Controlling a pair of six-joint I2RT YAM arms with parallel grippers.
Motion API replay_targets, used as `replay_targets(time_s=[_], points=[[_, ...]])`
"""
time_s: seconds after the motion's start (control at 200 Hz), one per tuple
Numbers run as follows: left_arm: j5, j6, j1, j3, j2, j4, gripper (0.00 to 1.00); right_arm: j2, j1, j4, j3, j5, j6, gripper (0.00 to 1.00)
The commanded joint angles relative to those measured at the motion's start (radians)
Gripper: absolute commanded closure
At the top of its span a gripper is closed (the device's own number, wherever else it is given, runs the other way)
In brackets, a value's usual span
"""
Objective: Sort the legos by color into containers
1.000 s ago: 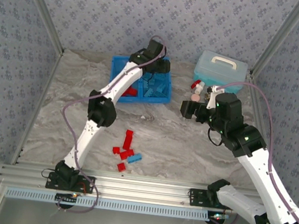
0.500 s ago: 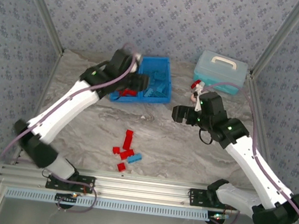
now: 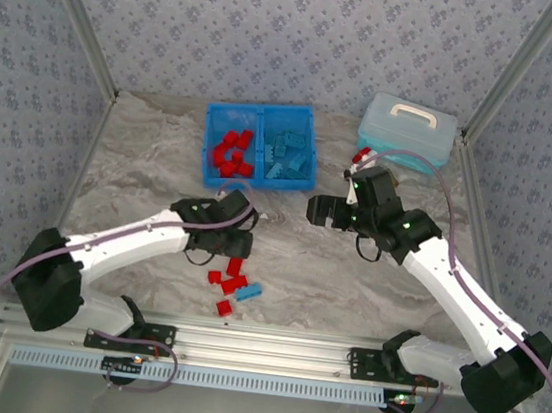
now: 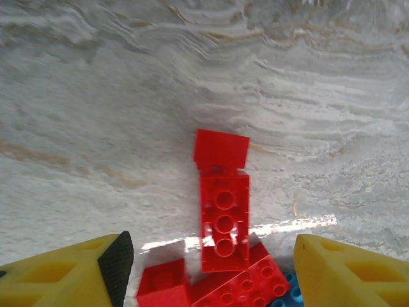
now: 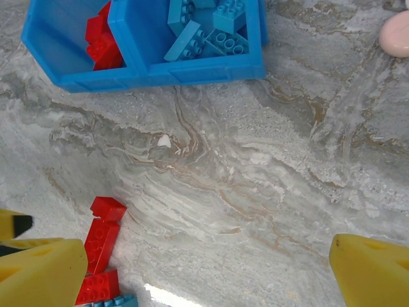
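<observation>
The bright blue tray (image 3: 255,177) stands at the back, red legos (image 3: 228,152) in its left compartment and light blue legos (image 3: 287,156) in its right one. Loose legos lie near the front: several red ones (image 3: 236,258) and one light blue (image 3: 249,291). My left gripper (image 3: 236,240) hovers open just over this pile; a long red brick (image 4: 223,220) lies between its yellow fingers (image 4: 64,275). My right gripper (image 3: 319,212) hangs open and empty above bare table, between the tray (image 5: 192,70) and the loose red bricks (image 5: 101,246).
A pale blue lidded case (image 3: 407,129) with a white handle stands at the back right, small red, white and pink items (image 3: 362,158) beside it. Patterned walls close in the back and both sides. A pink item (image 5: 396,32) lies right of the tray.
My left arm has swung from over the tray down to the loose pile near the front, uncovering the tray. My right gripper has drifted a little to the left.
</observation>
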Motion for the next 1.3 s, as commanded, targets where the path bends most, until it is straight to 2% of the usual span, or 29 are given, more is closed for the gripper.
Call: replay_targets(time_s=[0.0,0.12,0.245,0.425,0.5,0.695,0.829,0.979,1.099,1.299], points=[[-0.002,-0.035,-0.033,-0.003,0.097,0.076,0.29,0.001,0.009,-0.001,-0.011,-0.002,0.030,0.00],[0.017,-0.041,-0.044,0.000,0.196,0.103,0.33,0.001,0.010,-0.003,-0.016,0.004,0.034,0.00],[-0.025,-0.064,-0.063,-0.008,0.243,0.108,0.40,0.000,0.012,-0.009,-0.013,0.010,0.034,0.00],[-0.039,-0.083,-0.068,-0.055,0.260,0.153,0.71,0.001,0.012,-0.010,-0.015,0.010,0.037,0.00],[-0.066,-0.082,-0.068,-0.052,0.223,0.143,0.78,0.000,0.013,-0.015,-0.010,0.014,0.037,0.00],[-0.180,0.049,-0.036,0.107,0.057,0.058,0.78,-0.006,0.013,-0.021,-0.004,0.021,0.039,0.00],[-0.187,0.173,0.087,0.242,0.043,0.070,0.77,-0.007,0.013,-0.019,-0.004,0.024,0.039,0.00],[-0.194,0.273,0.248,0.402,0.161,0.105,0.76,-0.015,0.015,-0.025,0.000,0.027,0.045,0.00],[-0.144,0.294,0.361,0.548,0.308,0.129,0.75,-0.032,0.018,-0.037,0.003,0.035,0.043,0.00],[-0.101,0.350,0.438,0.808,0.588,0.180,0.72,-0.054,0.018,-0.041,-0.005,0.045,0.050,0.00]])
